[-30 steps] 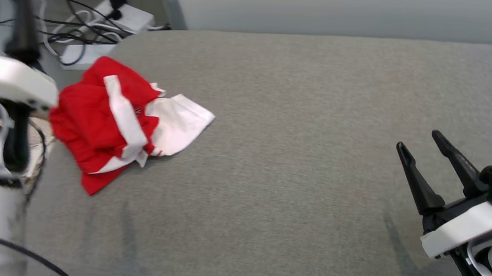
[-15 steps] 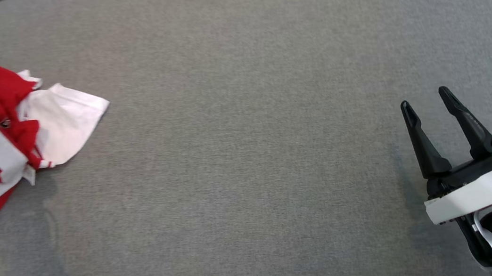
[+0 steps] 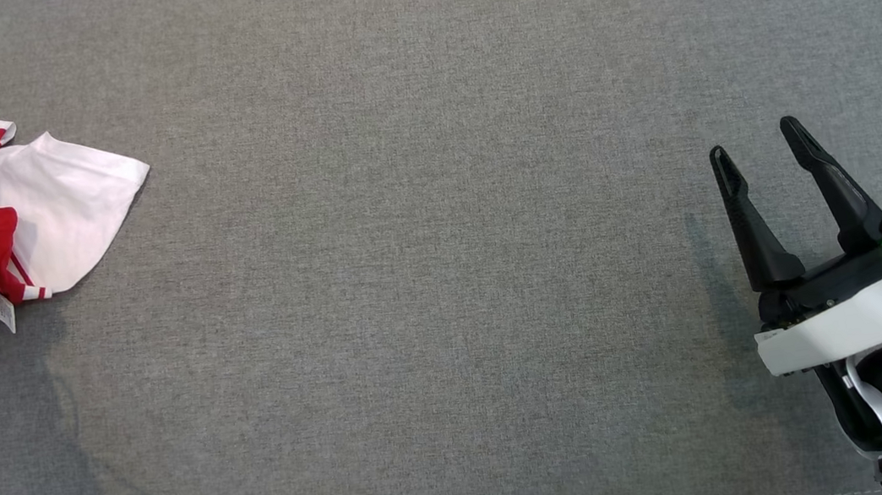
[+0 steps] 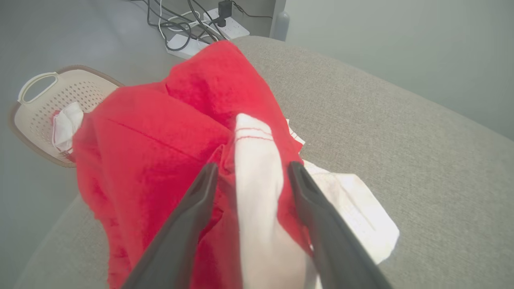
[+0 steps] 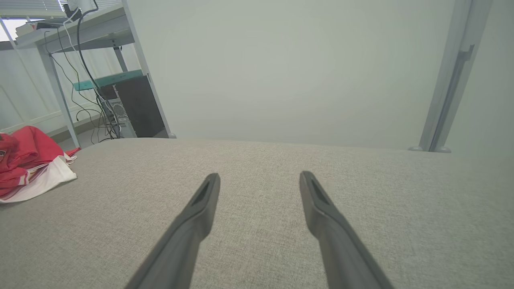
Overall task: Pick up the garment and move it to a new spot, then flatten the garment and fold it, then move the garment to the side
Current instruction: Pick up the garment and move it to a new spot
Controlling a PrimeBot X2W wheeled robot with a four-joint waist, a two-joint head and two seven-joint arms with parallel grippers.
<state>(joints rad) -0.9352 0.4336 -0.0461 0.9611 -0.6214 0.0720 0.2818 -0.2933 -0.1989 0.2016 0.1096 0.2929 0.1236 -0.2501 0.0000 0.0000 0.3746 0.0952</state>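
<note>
Garment: the crumpled red-and-white fabric garment [image 3: 52, 209] lay bunched at the left edge of the grey woven cushion [image 3: 445, 281], near its far-left corner.
Left gripper: the left gripper [image 4: 253, 165] was over the heap, fingers spread to either side of a white band; contact could not be told.
Right gripper: the right gripper [image 3: 754, 140] hung near the cushion's right edge, fingers spread, holding nothing, well apart from the garment.
Floor: a cream perforated plastic basket [image 4: 36, 104] stood beyond the left edge.

Grey cushion [image 3: 445, 281], perforated basket [image 4: 86, 86] beside it, power strip [image 4: 231, 26] amid cables [image 4: 180, 20]
</note>
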